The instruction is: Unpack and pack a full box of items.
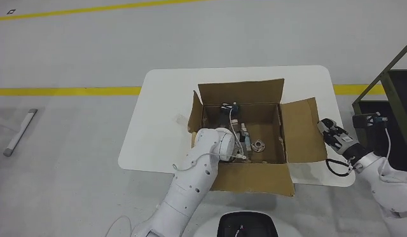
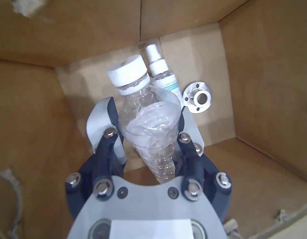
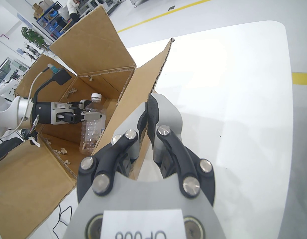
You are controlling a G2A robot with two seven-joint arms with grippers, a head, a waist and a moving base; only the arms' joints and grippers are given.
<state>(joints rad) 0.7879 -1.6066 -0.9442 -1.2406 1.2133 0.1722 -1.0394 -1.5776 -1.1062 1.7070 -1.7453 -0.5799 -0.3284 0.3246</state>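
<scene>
Clear bottle [image 2: 148, 125] in clenched left fingers [image 2: 100, 118] near flange [image 2: 197, 97]; right fingers [image 3: 167, 115] tight on flap [image 3: 143, 75]

Cropped, unreadable print on wrist label [image 3: 142, 221]

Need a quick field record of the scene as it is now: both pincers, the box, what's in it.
left pincer: inside the brown cardboard box, shut on the clear plastic bottle with a white cap
bottle pose: roughly upright, cap up
right pincer: outside the box, clamped on its open side flap
box floor: small white spray bottle with a round metal flange beside it
support: white table
</scene>
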